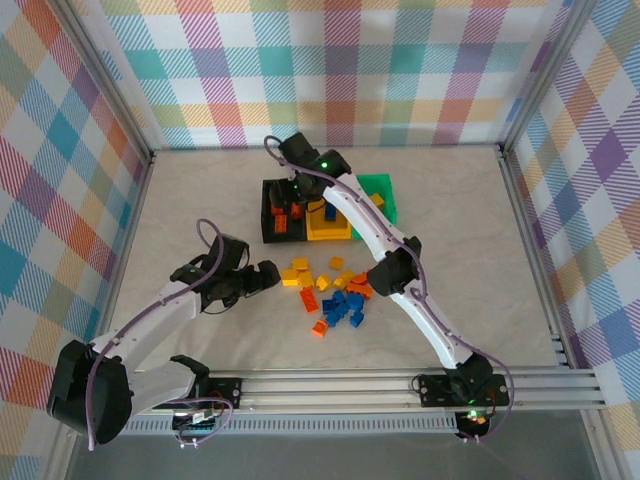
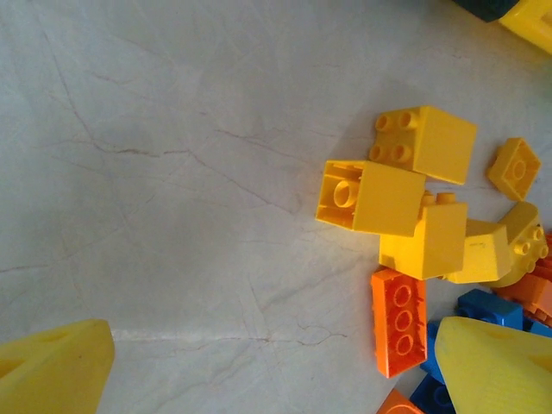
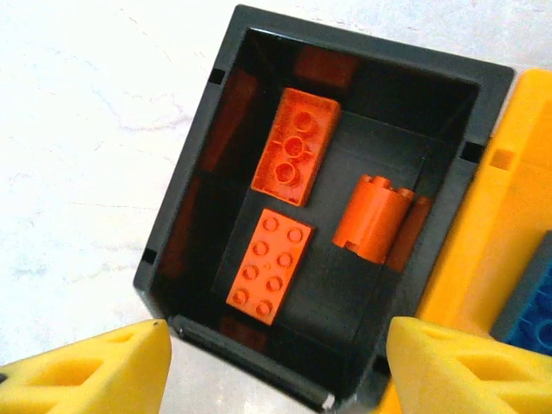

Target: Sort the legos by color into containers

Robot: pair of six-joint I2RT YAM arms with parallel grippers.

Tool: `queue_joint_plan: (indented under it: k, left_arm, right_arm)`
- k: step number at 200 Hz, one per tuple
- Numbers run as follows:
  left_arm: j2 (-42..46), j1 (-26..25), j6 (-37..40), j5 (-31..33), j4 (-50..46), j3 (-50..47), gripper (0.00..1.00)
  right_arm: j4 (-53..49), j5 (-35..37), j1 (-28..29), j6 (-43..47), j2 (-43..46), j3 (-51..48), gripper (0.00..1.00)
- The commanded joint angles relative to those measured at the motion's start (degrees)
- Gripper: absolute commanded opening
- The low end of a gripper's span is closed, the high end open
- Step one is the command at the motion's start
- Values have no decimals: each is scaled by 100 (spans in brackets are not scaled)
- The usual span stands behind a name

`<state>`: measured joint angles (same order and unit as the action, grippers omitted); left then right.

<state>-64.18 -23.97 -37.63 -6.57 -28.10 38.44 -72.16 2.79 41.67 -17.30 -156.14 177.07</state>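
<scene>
Fingers (image 2: 53, 369) of the left gripper (image 1: 264, 277) stand wide apart with nothing between them, low over the pale tabletop (image 2: 172, 172) at the left edge of the loose pile of legos (image 1: 330, 296). In the left wrist view, a cluster of yellow bricks (image 2: 398, 197) lies ahead of the gap, toward the right-hand finger. A long orange brick (image 2: 398, 321) lies just beside that finger's tip, with blue bricks (image 2: 487, 308) next to it.

Behind the pile, the black bin (image 1: 283, 238), yellow bin (image 1: 330, 236) and green bin (image 1: 382, 186) sit side by side in a row. The right gripper (image 1: 291, 192) hovers over the black bin, its fingers spread wide and holding nothing. In the right wrist view they frame the bin's near wall. Three orange bricks (image 3: 270, 266) lie apart on the bin's floor. The yellow bin touches its right side and holds a blue brick (image 3: 530, 304).
</scene>
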Motion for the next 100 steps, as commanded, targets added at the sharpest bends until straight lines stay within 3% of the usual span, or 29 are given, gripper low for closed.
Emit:
queue_joint_plan:
  k: [1, 45, 80, 100]
  left_arm:
    - [-8, -53, 124, 13, 17, 138, 96]
    - [4, -64, 172, -90, 45, 162, 97]
    - [-143, -76, 369, -114, 71, 269, 98]
    - [-273, -112, 468, -160, 114, 320, 98]
  right_arm:
    - [-468, 210, 34, -1, 757, -123, 66]
    - [-591, 549, 278, 19, 2201, -1863, 67]
    - [1106, 674, 625, 138, 4416, -5647, 74]
    - [1661, 629, 623, 18, 5419, -7291, 78]
